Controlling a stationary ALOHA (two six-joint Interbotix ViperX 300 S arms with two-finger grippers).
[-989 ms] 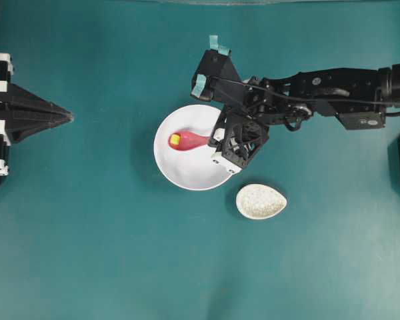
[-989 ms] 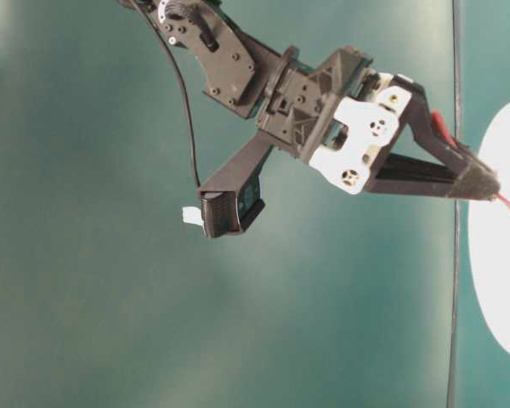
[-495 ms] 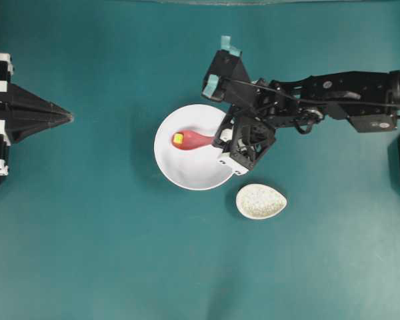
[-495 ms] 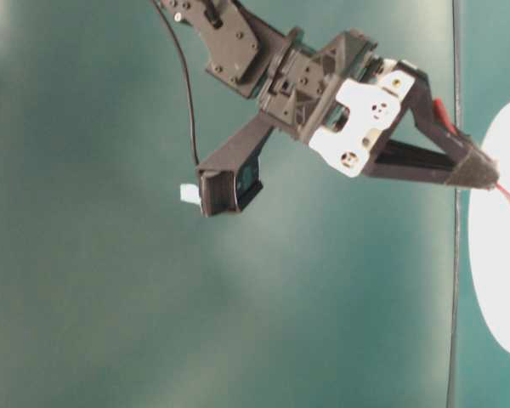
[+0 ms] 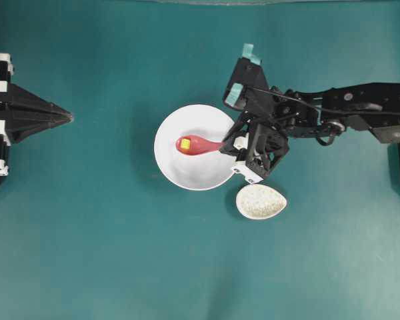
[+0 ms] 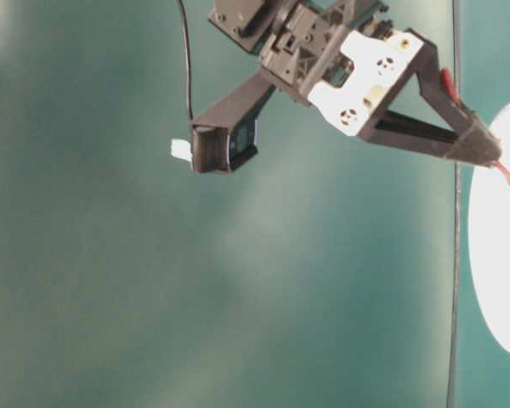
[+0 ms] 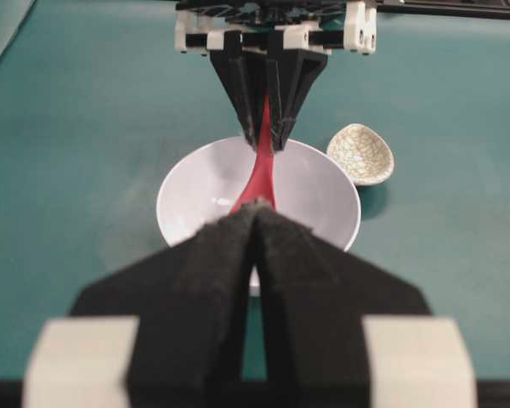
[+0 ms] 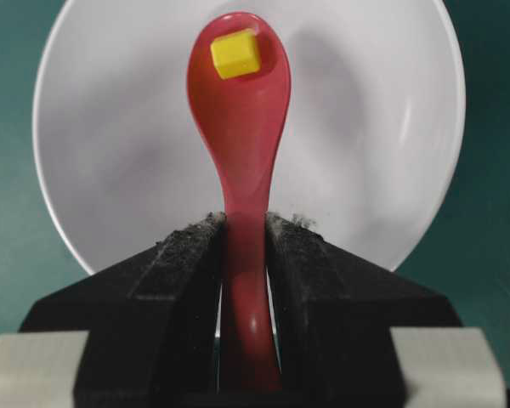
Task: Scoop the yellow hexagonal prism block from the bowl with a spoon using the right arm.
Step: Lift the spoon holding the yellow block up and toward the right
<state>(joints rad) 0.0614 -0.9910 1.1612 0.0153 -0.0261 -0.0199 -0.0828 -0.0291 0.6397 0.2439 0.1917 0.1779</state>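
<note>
Jaws of the right arm's gripper (image 8: 245, 255) are pinched on the handle of the spoon (image 8: 240, 110), and the yellow hexagonal prism block (image 8: 235, 53) rests in the far end of the oval scoop, which hangs over the inside of the bowl (image 8: 391, 127) on the tabletop (image 5: 120, 253). Judged from this, the scooping step is done; what remains is only to carry the loaded spoon level and clear of the bowl's rim without tipping the block off. Jaws of the left gripper (image 7: 255, 223) are pressed together, well apart from the bowl, and the small speckled dish (image 5: 261, 201) sits just beside the bowl, unused
</note>
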